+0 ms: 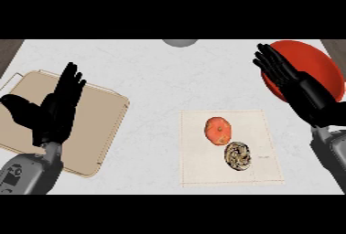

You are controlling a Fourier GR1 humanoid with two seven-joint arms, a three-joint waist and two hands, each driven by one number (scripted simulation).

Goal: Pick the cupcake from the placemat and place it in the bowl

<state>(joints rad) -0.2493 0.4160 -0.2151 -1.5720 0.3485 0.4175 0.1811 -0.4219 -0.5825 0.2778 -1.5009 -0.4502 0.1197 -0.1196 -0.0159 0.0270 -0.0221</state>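
A cream placemat lies on the white counter, right of centre. On it sit an orange round item and, just below and right of it, a brown swirled cupcake. A red bowl stands at the far right, partly hidden by my right hand. That hand is open, its straight fingers pointing up and left over the bowl's left side, well above and right of the cupcake. My left hand is open with fingers up at the left, far from the placemat.
A tan tray with a raised rim lies at the left, under my left hand. A grey round object peeks in at the counter's far edge. Dark wood shows at both upper corners beyond the counter.
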